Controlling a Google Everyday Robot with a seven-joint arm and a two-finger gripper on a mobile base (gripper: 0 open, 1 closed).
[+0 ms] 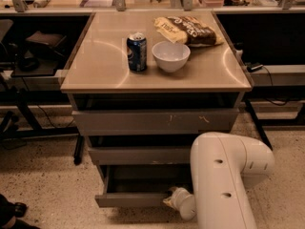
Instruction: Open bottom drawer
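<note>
gripper (172,198) half hidden behind arm (224,185), grip state: can't tell. bottom drawer (133,199) at its tip, partly out; tray inside dark, contents unclear.

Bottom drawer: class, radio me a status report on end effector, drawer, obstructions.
End effector low at bottom drawer front, right side. Drawer partly out, tray interior showing. Robot arm hides its right end; nothing else seen in the way.

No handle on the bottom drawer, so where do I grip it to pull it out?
On the bottom drawer, probably grip the front panel's top edge from above: it stands partly open, so that lip is exposed. The gripper sits just right of the panel's middle.
</note>
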